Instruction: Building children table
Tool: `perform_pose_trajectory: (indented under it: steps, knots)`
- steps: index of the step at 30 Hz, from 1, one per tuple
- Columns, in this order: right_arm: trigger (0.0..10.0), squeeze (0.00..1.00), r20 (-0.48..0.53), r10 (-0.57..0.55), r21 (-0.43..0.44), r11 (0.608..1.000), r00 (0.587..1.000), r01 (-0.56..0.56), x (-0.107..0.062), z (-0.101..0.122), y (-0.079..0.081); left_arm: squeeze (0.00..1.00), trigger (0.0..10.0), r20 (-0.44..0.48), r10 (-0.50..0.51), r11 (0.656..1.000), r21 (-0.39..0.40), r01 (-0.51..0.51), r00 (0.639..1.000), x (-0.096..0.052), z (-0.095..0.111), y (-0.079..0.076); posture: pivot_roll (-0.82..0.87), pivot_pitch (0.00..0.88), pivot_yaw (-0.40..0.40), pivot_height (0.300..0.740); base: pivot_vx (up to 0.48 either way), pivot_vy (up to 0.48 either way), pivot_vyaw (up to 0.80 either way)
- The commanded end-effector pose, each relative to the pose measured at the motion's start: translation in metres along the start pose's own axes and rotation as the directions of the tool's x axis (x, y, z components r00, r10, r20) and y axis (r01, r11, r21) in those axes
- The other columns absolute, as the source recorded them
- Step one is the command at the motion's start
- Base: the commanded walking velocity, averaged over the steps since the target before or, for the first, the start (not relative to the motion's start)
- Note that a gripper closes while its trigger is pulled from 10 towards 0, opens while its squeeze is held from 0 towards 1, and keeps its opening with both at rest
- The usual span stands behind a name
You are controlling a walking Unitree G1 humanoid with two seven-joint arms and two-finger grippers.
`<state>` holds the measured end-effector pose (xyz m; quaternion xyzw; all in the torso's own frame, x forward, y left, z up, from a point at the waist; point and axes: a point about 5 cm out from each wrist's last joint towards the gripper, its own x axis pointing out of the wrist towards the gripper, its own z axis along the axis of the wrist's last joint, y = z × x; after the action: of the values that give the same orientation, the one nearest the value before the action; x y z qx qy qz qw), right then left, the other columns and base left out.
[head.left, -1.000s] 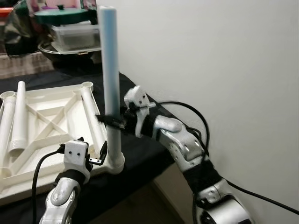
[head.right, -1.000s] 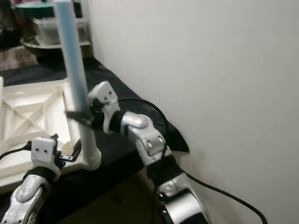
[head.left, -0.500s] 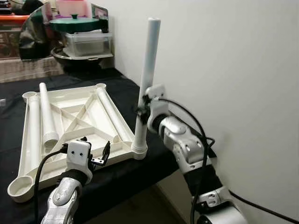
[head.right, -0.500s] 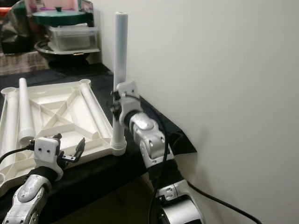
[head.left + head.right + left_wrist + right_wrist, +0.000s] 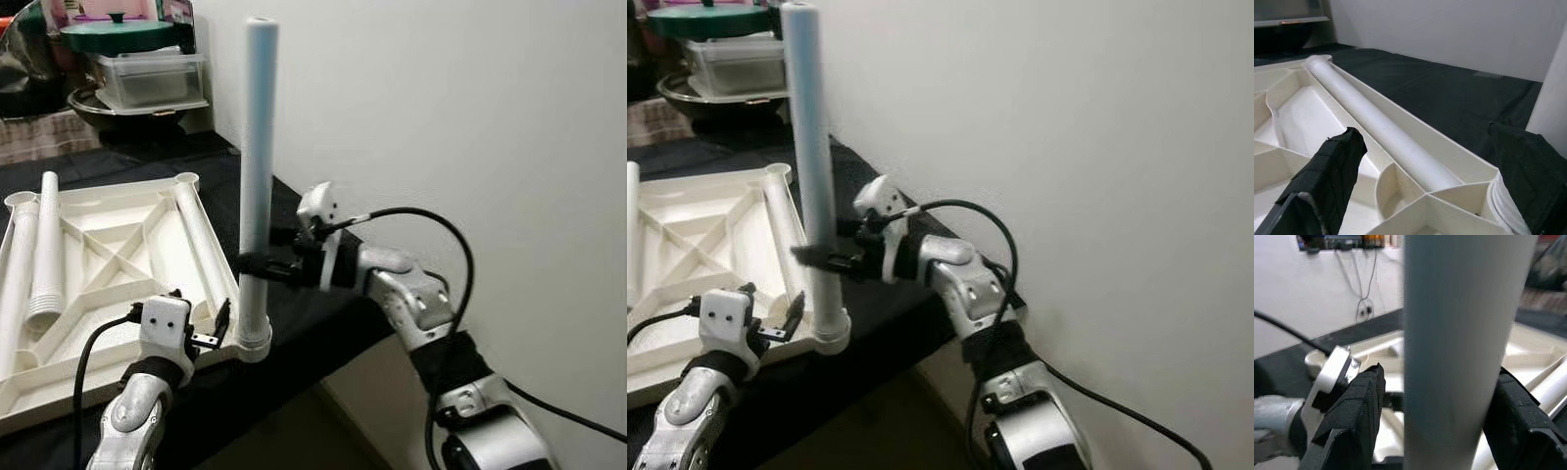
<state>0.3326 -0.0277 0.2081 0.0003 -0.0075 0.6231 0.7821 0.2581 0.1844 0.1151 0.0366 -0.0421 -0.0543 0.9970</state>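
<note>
— On the black-draped bench, what do the head views give us?

— The white tabletop (image 5: 108, 245) lies underside up. One table leg (image 5: 258, 176) stands upright in the near right corner socket (image 5: 251, 343). The right gripper (image 5: 257, 266) is open around its lower part. The left gripper (image 5: 217, 328) sits at the tabletop's near edge, just beside that socket, fingers apart and holding nothing.

— And the left wrist view?

— Its two black fingers (image 5: 1332, 171) are spread wide over the ribbed underside, with a loose leg (image 5: 1381, 132) lying along the frame between them, untouched.

— The right wrist view?

— The standing leg (image 5: 1459, 347) runs straight between the pads (image 5: 1354, 416), which stand apart on either side of it.

— How far along, would you say?

— Early, I'd judge. One leg is in its socket, though I can't tell if it is fully seated. More legs (image 5: 39, 245) lie on the tabletop, so the remaining corners are unfilled, and the table has yet to be turned over.
</note>
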Motion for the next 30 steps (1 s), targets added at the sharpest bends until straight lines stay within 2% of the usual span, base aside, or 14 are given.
perform_pose_trajectory:
  steps: [1, 3, 4, 6, 8, 13, 20, 23, 24, 25, 26, 28, 29, 30]
  knots:
    - [9.6, 0.0, -0.043, 0.006, 0.003, 1.0, 0.999, -0.006, 0.004, -0.009, 0.0, 0.0, 10.0, 0.0, -0.002, 1.0, -0.001, 0.002, 1.0, -0.001, 0.0, -0.001, 0.11, 0.0, -0.12, 0.74, 0.0, 0.0, 0.0]
    - [9.3, 0.0, -0.068, -0.003, 0.011, 1.0, 0.998, 0.004, 0.009, -0.014, 0.0, 0.0, 10.0, -0.001, 0.0, 1.0, 0.0, 0.0, 1.0, -0.002, 0.0, -0.001, 0.11, 0.0, -0.123, 0.74, 0.0, 0.0, 0.0]
    - [4.0, 0.0, -0.112, -0.06, 0.043, 0.997, 0.992, 0.066, 0.02, -0.022, -0.001, 0.0, 10.0, -0.001, 0.004, 1.0, 0.001, -0.004, 1.0, -0.003, 0.0, 0.0, 0.11, 0.0, -0.124, 0.74, 0.0, 0.0, 0.0]
    - [4.2, 0.0, -0.125, -0.079, 0.048, 0.995, 0.989, 0.086, 0.024, -0.025, -0.001, 0.0, 10.0, -0.002, 0.006, 1.0, 0.001, -0.006, 1.0, -0.003, 0.0, 0.0, 0.11, 0.0, -0.125, 0.74, 0.0, 0.0, 0.0]
    - [0.0, 0.0, -0.126, -0.114, 0.058, 0.991, 0.985, 0.122, 0.03, -0.027, -0.001, 0.0, 10.0, -0.003, 0.008, 1.0, 0.001, -0.008, 1.0, -0.004, 0.0, 0.0, 0.11, 0.0, -0.125, 0.74, 0.0, 0.0, 0.0]
    - [0.0, 0.0, -0.185, -0.381, 0.073, 0.914, 0.906, 0.399, 0.025, -0.034, -0.025, 0.0, 10.0, -0.005, 0.012, 1.0, 0.004, -0.012, 1.0, -0.005, 0.0, 0.001, 0.11, 0.0, -0.127, 0.74, 0.0, 0.0, 0.0]
    - [0.0, 0.0, -0.214, -0.873, -0.006, 0.45, 0.439, 0.893, -0.026, -0.041, -0.065, 0.0, 10.0, -0.009, 0.017, 1.0, 0.002, -0.017, 1.0, -0.006, -0.001, 0.0, 0.1, 0.0, -0.12, 0.74, 0.0, 0.0, 0.0]
    - [0.0, 0.0, -0.199, -0.899, -0.031, 0.403, 0.39, 0.915, -0.03, -0.041, -0.063, 0.0, 10.0, -0.012, 0.015, 1.0, 0.001, -0.015, 1.0, -0.007, -0.002, -0.001, 0.1, 0.0, -0.112, 0.74, 0.0, 0.0, 0.0]
    - [6.9, 0.0, -0.193, -0.896, -0.041, 0.414, 0.399, 0.91, -0.027, -0.04, -0.06, 0.0, 10.0, -0.014, 0.012, 1.0, 0.001, -0.012, 1.0, -0.007, -0.002, -0.001, 0.1, 0.0, -0.109, 0.74, 0.0, 0.0, 0.0]
    - [6.9, 0.0, -0.191, -0.894, -0.048, 0.421, 0.405, 0.906, -0.024, -0.039, -0.058, 0.0, 10.0, -0.015, 0.01, 1.0, 0.001, -0.01, 1.0, -0.007, -0.002, -0.001, 0.1, 0.0, -0.109, 0.74, 0.0, 0.0, 0.0]
    - [10.0, 0.0, -0.179, -0.878, -0.033, 0.456, 0.443, 0.89, -0.018, -0.036, -0.054, 0.0, 10.0, -0.016, 0.007, 1.0, 0.001, -0.007, 1.0, -0.006, -0.002, -0.001, 0.1, 0.0, -0.109, 0.74, 0.0, 0.0, 0.0]
    - [10.0, 0.0, -0.155, -0.862, -0.015, 0.491, 0.483, 0.871, -0.01, -0.031, -0.05, 0.0, 10.0, -0.016, 0.005, 1.0, 0.002, -0.004, 1.0, -0.006, -0.002, -0.001, 0.09, 0.0, -0.106, 0.74, 0.0, 0.0, 0.0]
    - [10.0, 1.0, -0.088, -0.842, 0.02, 0.533, 0.532, 0.846, -0.007, -0.018, -0.05, 0.0, 10.0, -0.015, 0.003, 1.0, 0.004, -0.003, 1.0, -0.005, -0.001, -0.001, 0.1, 0.0, -0.105, 0.74, 0.0, 0.0, 0.0]
    - [10.0, 1.0, -0.088, -0.842, 0.02, 0.533, 0.532, 0.846, -0.007, -0.018, -0.05, 0.0, 10.0, -0.015, 0.003, 1.0, 0.004, -0.003, 1.0, -0.005, -0.001, -0.001, 0.1, 0.0, -0.105, 0.74, 0.0, 0.0, 0.0]
